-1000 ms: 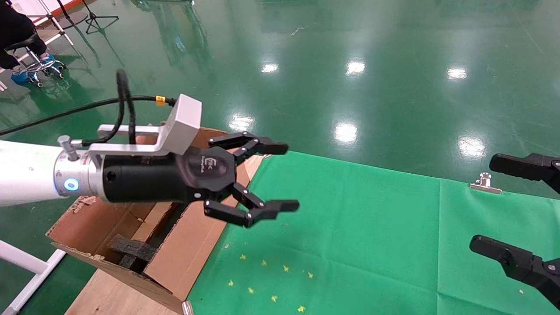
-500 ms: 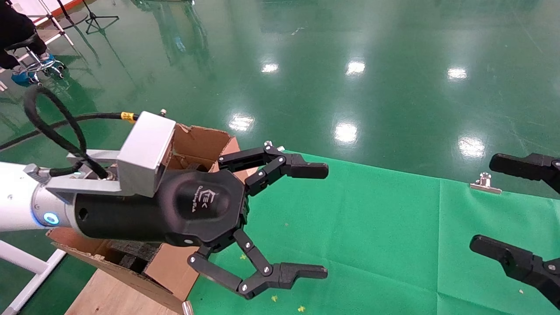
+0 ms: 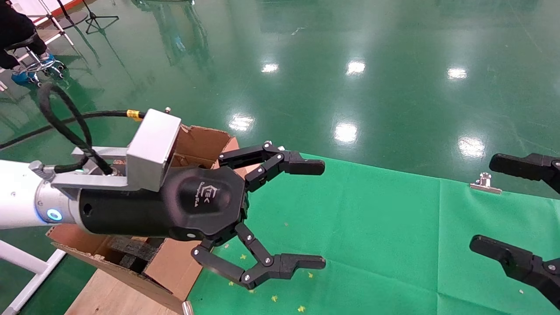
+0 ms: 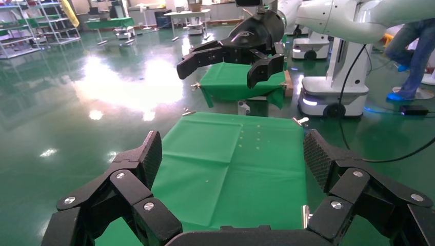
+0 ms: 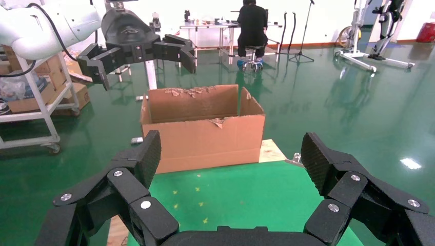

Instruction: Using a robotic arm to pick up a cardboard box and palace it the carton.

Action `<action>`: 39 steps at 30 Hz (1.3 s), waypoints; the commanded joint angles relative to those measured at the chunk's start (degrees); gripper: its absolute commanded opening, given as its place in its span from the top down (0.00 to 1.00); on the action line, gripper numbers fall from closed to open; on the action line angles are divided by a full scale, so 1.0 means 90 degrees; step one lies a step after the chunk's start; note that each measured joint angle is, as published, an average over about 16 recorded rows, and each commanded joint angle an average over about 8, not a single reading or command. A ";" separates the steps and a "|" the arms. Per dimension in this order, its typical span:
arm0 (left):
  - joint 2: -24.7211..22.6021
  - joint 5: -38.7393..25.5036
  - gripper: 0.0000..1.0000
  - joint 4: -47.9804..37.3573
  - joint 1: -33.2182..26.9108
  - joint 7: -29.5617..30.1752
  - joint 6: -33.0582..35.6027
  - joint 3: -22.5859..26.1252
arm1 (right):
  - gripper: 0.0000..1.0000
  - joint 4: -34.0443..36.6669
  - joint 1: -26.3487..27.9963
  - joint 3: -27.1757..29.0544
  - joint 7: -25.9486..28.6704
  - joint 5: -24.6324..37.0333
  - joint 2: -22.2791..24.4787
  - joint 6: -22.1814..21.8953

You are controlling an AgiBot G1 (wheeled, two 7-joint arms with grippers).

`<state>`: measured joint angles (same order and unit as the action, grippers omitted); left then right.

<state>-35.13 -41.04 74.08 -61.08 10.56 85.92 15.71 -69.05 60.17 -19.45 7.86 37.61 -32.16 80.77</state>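
Observation:
The cardboard box is in view in the head view and the right wrist view. My left robotic arm (image 3: 17, 210) reaches in from the left, and its gripper (image 3: 323, 214) hangs wide open with nothing in it, above the left edge of the green cloth (image 3: 376, 227) beside the carton (image 3: 199, 142). Torn flaps and black foam (image 3: 133, 249) show on the carton, which the arm partly hides. The left wrist view looks past that gripper (image 4: 233, 154) along the bare cloth (image 4: 205, 174). At the right edge of the head view my right gripper (image 3: 481, 202) stays open, facing the carton (image 5: 202, 128) across the cloth (image 5: 236, 197).
A metal clip (image 3: 485, 183) holds the cloth's far right edge. The carton rests on a wooden board (image 3: 100, 297) with a white frame rail (image 3: 22, 262) beside it. Small yellow stars (image 3: 273, 298) dot the cloth. A person sits on a stool (image 3: 26, 43) at the far left.
The left gripper has come forward over the cloth's edge, nearer the head camera, and its fingers have stayed wide open. In the last half second it barely shifted. The right gripper has not moved.

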 commanded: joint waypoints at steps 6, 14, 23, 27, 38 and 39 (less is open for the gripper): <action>0.0005 -0.0044 0.00 -0.0028 -0.0025 0.0011 -0.0014 0.0016 | 0.00 0.0000 0.0000 0.0000 0.0000 0.0000 0.0000 0.0000; 0.0008 -0.0067 0.00 -0.0044 -0.0039 0.0016 -0.0020 0.0025 | 0.00 0.0000 0.0000 0.0000 0.0000 0.0000 0.0000 0.0000; 0.0011 -0.0081 0.00 -0.0050 -0.0047 0.0020 -0.0025 0.0029 | 0.00 0.0000 0.0000 0.0000 0.0000 0.0000 0.0000 0.0000; 0.0012 -0.0083 0.00 -0.0052 -0.0048 0.0021 -0.0027 0.0031 | 0.00 0.0000 0.0000 0.0000 0.0000 0.0000 0.0000 0.0000; 0.0013 -0.0089 0.00 -0.0057 -0.0052 0.0024 -0.0029 0.0035 | 0.00 0.0000 0.0000 0.0000 0.0000 0.0000 0.0000 0.0000; 0.0013 -0.0090 0.00 -0.0057 -0.0052 0.0024 -0.0029 0.0035 | 0.00 0.0000 0.0000 0.0000 0.0000 0.0000 0.0000 0.0000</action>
<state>-35.01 -41.85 73.56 -61.55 10.77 85.66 16.03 -69.05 60.17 -19.45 7.86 37.61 -32.16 80.77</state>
